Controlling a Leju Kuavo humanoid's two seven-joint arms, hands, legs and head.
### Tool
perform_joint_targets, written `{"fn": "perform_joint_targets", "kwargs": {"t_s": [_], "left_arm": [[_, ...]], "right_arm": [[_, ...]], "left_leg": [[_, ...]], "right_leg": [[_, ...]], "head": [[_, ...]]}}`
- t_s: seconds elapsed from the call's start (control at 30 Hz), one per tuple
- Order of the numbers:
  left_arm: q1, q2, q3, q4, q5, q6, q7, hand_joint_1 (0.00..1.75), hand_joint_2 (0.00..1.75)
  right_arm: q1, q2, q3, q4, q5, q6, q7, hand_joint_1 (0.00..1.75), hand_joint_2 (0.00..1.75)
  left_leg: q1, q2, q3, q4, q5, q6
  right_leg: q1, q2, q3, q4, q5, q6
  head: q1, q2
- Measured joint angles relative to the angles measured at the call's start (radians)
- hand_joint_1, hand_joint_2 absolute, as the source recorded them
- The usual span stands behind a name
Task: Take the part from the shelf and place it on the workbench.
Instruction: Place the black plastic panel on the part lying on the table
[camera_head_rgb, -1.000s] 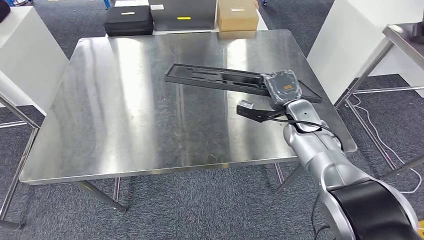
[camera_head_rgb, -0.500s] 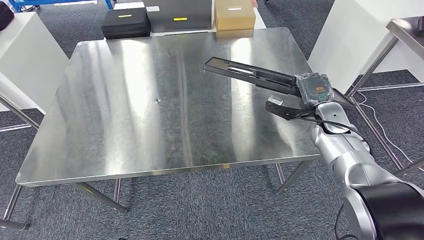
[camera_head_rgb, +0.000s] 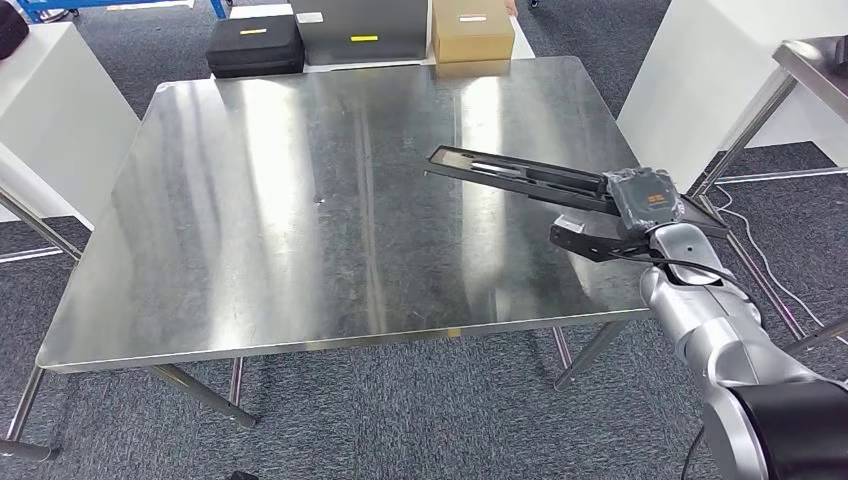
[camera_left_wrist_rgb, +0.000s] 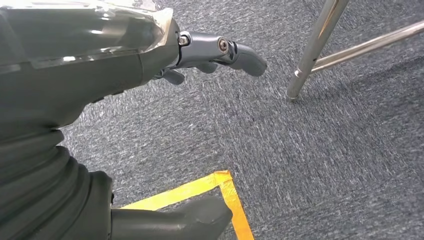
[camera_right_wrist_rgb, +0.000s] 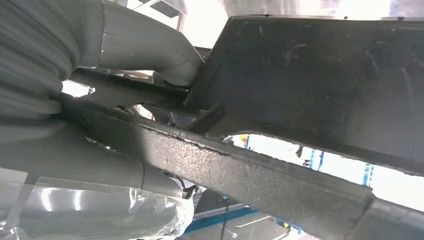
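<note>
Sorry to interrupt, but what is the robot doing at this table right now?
The robot's right hand holds one end of a long black part above the right side of the steel workbench; whether the far end touches the top is unclear. Its left hand hangs empty over the carpet.

Right arm (camera_head_rgb: 715, 320): brushed-silver, rounded segments, ending nearest the camera in a glossy black cover (camera_head_rgb: 790, 425). A thin black cable (camera_head_rgb: 680, 265) ran along the wrist. Right hand (camera_head_rgb: 643, 198): dark grey, wrapped in clear film, bearing a small orange marking. Left hand (camera_left_wrist_rgb: 150, 55): grey glossy shell over a ribbed cover, with jointed grey fingers (camera_left_wrist_rgb: 235, 52) fastened by visible screws.
</note>
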Motion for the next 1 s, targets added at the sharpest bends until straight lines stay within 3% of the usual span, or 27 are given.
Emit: {"fn": "perform_joint_targets", "kwargs": {"t_s": [0.57, 0.67, 0.83, 1.0], "left_arm": [[-0.002, 0.001, 0.004, 0.000, -0.002, 0.002, 0.002, 0.00, 1.75], [-0.001, 0.002, 0.005, 0.000, -0.010, 0.016, 0.003, 0.00, 1.75], [0.002, 0.003, 0.016, 0.000, -0.020, 0.051, 0.000, 0.00, 1.75], [0.004, 0.004, 0.027, 0.000, -0.012, 0.057, -0.004, 0.00, 1.75]], "right_arm": [[0.000, 0.035, 0.001, 0.000, 0.016, 0.000, -0.033, 1.69, 1.75], [-0.001, 0.080, 0.008, 0.000, 0.038, -0.001, -0.068, 1.69, 1.75], [-0.005, 0.208, 0.045, 0.000, 0.067, -0.001, -0.139, 1.69, 1.75], [-0.003, 0.236, 0.055, 0.000, 0.069, 0.004, -0.148, 1.69, 1.75]], "left_leg": [[-0.004, 0.000, 0.000, 0.000, 0.000, 0.001], [-0.004, 0.000, 0.000, 0.000, 0.000, 0.001], [-0.004, 0.000, 0.000, 0.000, 0.000, 0.001], [-0.004, 0.000, 0.000, 0.000, 0.000, 0.001]], "right_leg": [[0.000, 0.000, 0.000, 0.000, 0.000, 0.000], [0.000, 0.000, 0.000, 0.000, 0.000, 0.000], [0.000, 0.000, 0.000, 0.000, 0.000, 0.000], [0.000, 0.000, 0.000, 0.000, 0.000, 0.000]], "head": [[0.000, 0.000], [0.000, 0.000], [0.000, 0.000], [0.000, 0.000]]}}
